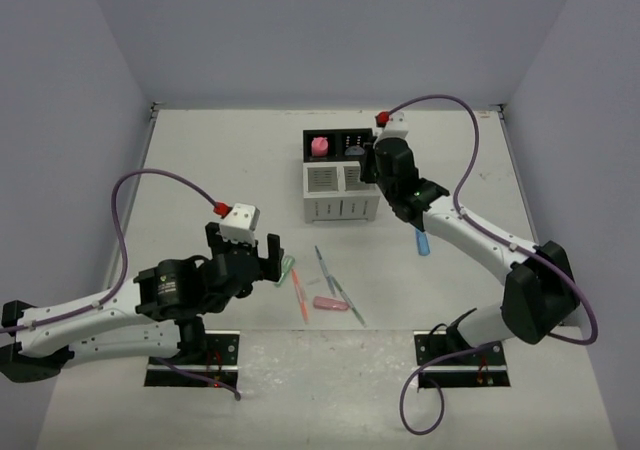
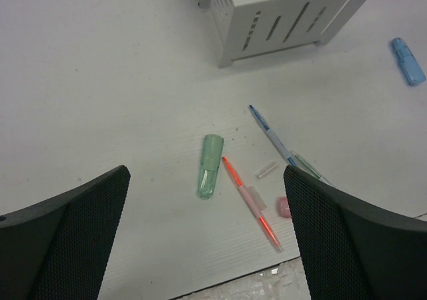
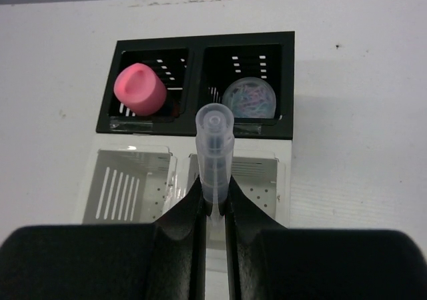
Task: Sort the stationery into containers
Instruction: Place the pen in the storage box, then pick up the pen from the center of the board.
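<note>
White counter [image 1: 200, 150] carries our organizer [image 1: 340, 206], with eraser [image 3: 140, 89] and puck [image 3: 249, 99] already in its black bins. Our right hand [image 3: 213, 197] grips a pen [image 3: 215, 147] above a white bin. Our left hand [image 1: 243, 246] hangs open over the green marker [image 2: 210, 165], orange pen [image 2: 250, 200] and others unsorted.

From the left wrist, can see only a white slotted corner of the organizer [image 2: 287, 20], cropped by the upper edge. At lower right there, can make out just a sliver of the pink marker [image 2: 283, 208] and the upper lengths of two thin pens [image 2: 293, 159], otherwise lost behind a finger [image 2: 360, 247] of the left gripper [image 2: 207, 175], itself cut off at bottom and sides. From the right wrist, cannot follow the clear pen [image 3: 215, 147] below the pinch of the right gripper [image 3: 215, 187]; cannot read the blurred pattern on the puck [image 3: 249, 98], nor name the reddish scrap [image 3: 175, 107] beside the pink eraser [image 3: 140, 90]. From above, cannot see the organizer's right edge under the right gripper.
</note>
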You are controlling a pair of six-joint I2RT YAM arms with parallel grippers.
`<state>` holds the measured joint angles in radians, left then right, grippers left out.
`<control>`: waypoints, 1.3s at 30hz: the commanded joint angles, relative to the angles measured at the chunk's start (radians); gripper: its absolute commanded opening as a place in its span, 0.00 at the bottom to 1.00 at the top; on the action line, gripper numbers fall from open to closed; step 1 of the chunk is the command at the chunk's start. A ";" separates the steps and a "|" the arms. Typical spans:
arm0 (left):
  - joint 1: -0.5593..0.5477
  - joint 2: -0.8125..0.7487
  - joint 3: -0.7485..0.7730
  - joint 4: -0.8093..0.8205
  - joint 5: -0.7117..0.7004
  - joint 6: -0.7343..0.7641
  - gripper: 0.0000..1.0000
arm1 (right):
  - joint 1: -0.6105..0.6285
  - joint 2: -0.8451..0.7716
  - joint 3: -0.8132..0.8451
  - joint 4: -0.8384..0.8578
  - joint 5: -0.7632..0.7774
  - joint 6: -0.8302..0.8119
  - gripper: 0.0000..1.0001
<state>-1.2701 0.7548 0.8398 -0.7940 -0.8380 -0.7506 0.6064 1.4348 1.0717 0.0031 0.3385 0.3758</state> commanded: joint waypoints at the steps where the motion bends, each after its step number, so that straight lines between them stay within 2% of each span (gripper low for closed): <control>1: 0.000 0.022 0.004 0.016 0.008 -0.024 1.00 | -0.002 0.073 0.067 0.010 0.053 -0.049 0.00; 3: 0.000 0.030 0.004 0.016 0.009 -0.027 1.00 | -0.002 0.085 0.068 0.022 0.049 -0.054 0.01; 7: 0.000 0.022 -0.004 0.025 0.019 -0.030 1.00 | -0.001 0.070 0.057 0.022 0.028 -0.032 0.56; 12: 0.000 0.017 -0.013 0.049 0.025 -0.030 1.00 | -0.001 -0.066 -0.003 0.011 0.016 0.003 0.87; 17: -0.001 0.063 -0.029 0.090 0.049 -0.037 1.00 | 0.001 -0.171 -0.017 -0.010 0.013 -0.008 0.89; 19: 0.000 0.092 -0.033 0.107 0.061 -0.047 1.00 | 0.001 -0.199 0.004 -0.088 0.000 -0.006 0.89; 24: 0.000 0.165 -0.038 0.178 0.140 -0.023 1.00 | 0.009 -0.325 -0.018 -0.225 -0.168 -0.006 0.87; 28: 0.000 0.248 -0.013 0.183 0.209 0.006 1.00 | 0.012 -0.431 -0.064 -0.337 -0.335 -0.038 0.81; 31: 0.000 0.338 0.007 0.200 0.256 0.041 0.98 | 0.012 -0.542 -0.135 -0.397 -0.379 -0.023 0.75; 34: 0.008 0.397 0.045 0.173 0.237 -0.003 0.98 | 0.012 -0.620 -0.215 -0.435 -0.410 0.012 0.68; 35: 0.012 0.409 0.051 0.160 0.224 -0.021 0.98 | 0.012 -0.629 -0.230 -0.447 -0.431 0.021 0.67; 37: 0.031 0.423 0.091 0.100 0.162 -0.090 0.99 | 0.022 -0.590 -0.243 -0.504 -0.487 0.034 0.61; 39: 0.060 0.404 0.103 0.047 0.115 -0.154 0.99 | 0.082 -0.542 -0.256 -0.535 -0.418 0.056 0.56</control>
<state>-1.2564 1.1909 0.8627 -0.6715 -0.6300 -0.7776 0.6197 0.8077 0.8477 -0.4282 -0.0626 0.3865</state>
